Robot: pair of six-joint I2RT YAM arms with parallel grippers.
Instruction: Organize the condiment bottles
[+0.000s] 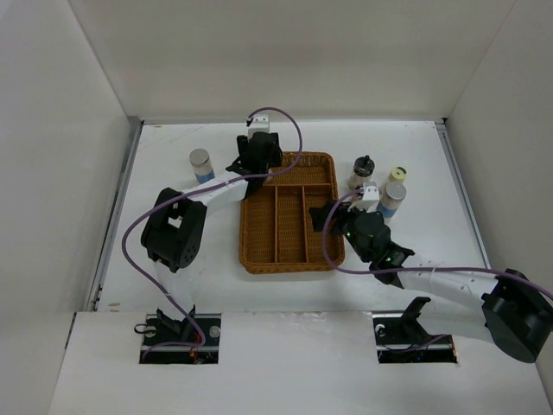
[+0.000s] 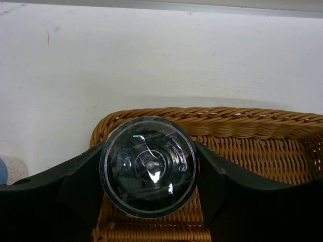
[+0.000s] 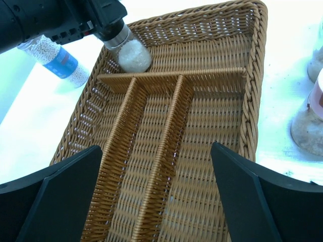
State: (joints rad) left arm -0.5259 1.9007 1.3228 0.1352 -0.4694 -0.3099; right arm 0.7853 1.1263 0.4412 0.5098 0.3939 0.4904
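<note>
Over the wicker tray's (image 1: 289,266) far cross compartment, lower the left end effector (image 1: 257,164) straight, so the glass shaker (image 3: 128,48) stands upright in the corner, clear of rim and divider, before release. Its jaws are closed partway around the shaker's body. The right end effector (image 3: 155,161) hangs wide open, empty, over the long compartments, well apart from the shaker
</note>
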